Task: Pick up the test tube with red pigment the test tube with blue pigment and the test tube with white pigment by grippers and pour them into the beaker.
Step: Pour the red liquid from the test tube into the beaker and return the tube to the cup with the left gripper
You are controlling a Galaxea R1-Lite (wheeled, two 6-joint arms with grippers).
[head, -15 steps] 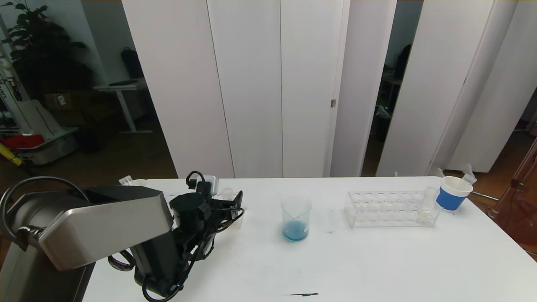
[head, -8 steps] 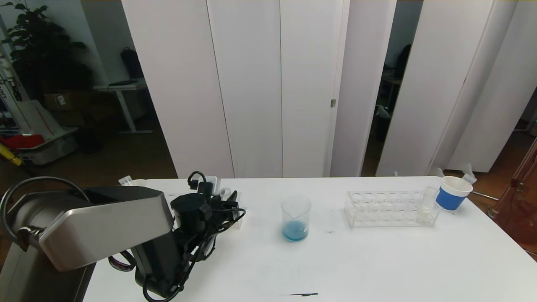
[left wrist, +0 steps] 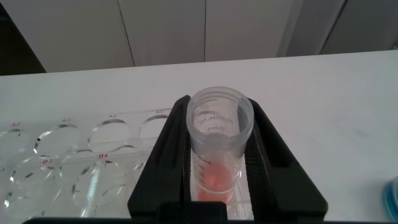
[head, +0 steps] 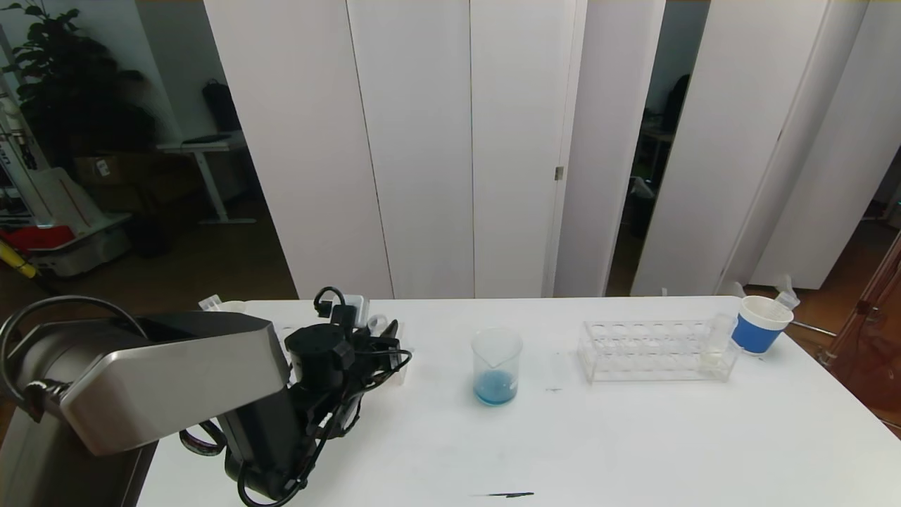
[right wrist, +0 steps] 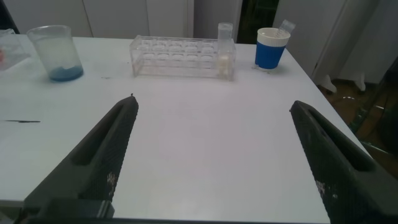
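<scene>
My left gripper (left wrist: 221, 115) is shut on a clear tube with orange-red liquid (left wrist: 214, 180) at its bottom. The tube stands upright at the end of the left clear rack (left wrist: 62, 137). In the head view this gripper (head: 386, 338) is at the table's left rear. The beaker (head: 497, 366) stands mid-table with blue liquid in it. The test tube with white pigment (head: 716, 345) stands at the right end of the right rack (head: 647, 350). My right gripper (right wrist: 213, 102) is open and empty, low over the table's front right. No blue-pigment tube shows.
A blue-banded white paper cup (head: 759, 325) stands just right of the right rack. The white table (head: 633, 436) has a small black mark (head: 503, 494) at its front edge. White panels stand behind the table.
The left gripper's fingers have drawn in on the tube at the left rack. Beaker, right rack and cup have not moved.
</scene>
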